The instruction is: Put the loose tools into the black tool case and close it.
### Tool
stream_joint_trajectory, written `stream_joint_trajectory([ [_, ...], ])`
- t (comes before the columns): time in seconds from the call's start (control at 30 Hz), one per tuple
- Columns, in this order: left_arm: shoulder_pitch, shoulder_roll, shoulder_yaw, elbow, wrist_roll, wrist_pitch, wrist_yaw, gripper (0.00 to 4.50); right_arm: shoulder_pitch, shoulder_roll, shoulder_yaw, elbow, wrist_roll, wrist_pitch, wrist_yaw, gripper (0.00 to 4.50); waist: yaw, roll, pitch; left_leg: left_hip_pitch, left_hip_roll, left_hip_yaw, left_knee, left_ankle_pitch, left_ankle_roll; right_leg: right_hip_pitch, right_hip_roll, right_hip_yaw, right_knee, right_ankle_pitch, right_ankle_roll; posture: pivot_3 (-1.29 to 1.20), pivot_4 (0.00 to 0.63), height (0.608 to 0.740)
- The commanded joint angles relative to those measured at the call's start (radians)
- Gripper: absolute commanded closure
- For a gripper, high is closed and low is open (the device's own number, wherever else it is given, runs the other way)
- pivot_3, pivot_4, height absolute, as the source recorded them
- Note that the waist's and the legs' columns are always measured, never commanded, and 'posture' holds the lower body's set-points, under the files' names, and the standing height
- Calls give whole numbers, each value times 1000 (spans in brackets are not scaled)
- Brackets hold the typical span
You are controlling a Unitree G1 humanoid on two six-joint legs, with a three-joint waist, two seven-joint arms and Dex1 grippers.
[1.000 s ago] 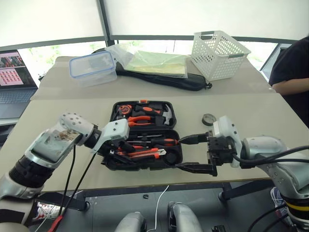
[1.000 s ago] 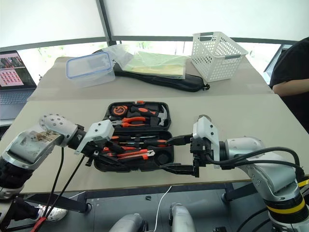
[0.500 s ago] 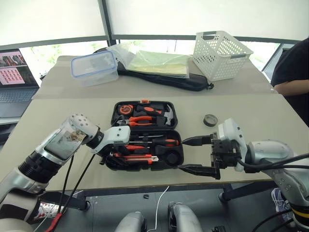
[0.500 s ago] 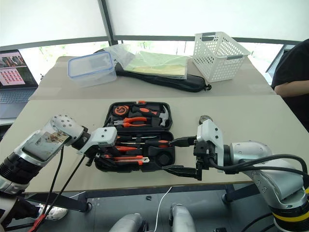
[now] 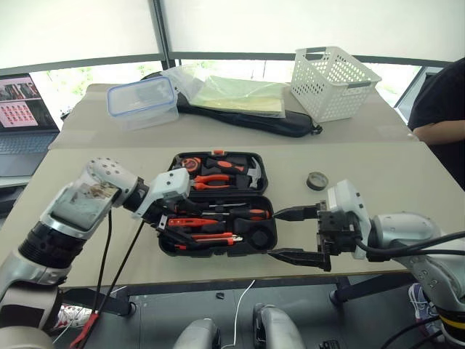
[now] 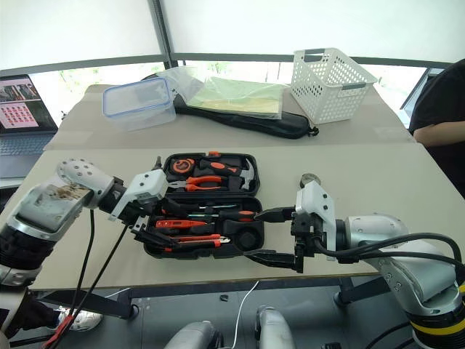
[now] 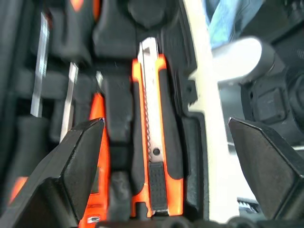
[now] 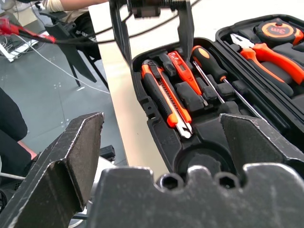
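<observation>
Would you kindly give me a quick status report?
Both hands, left and right, open, empty. Utility knife seated in open tool case. Tape roll outside on table.

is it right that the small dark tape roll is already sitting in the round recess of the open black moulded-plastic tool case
Not right. The small dark tape roll lies on the grey table, to the right of the open black moulded-plastic tool case, apart from it. The left eye view shows this; the case's round recess is empty.

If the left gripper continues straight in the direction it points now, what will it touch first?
Most likely the black-and-orange utility knife lying in its recess of the black tool case. In the left wrist view it lies straight ahead between the open fingers of the left gripper. Depth is unclear, so the case's moulding beside the knife is also possible.
</observation>
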Motion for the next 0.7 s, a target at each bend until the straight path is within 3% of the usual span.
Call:
stream_joint_trajectory([
  [0.03,11,12,5,-10,2,-27,-14,1819,-20,1,-1,-13,6,-22,8,0,1,0,0,0,0,0,0,0,0,0,0,0,0,0,0,0,150,740],
  [0.27,37,13,-44,-24,49,-87,-20,4423,-31,5,2,-5,10,-21,7,0,2,0,0,0,0,0,0,0,0,0,0,0,0,0,0,0,150,740],
  [0.43,61,-9,-111,13,173,-202,42,4423,-26,18,6,-12,13,-18,-5,0,2,0,0,0,0,0,0,0,0,0,0,0,0,0,0,0,150,740],
  [0.7,97,-17,-136,40,232,-276,36,4423,-28,36,3,-16,25,-5,-24,0,2,0,0,0,0,0,0,0,0,0,0,0,0,0,0,0,150,740],
])
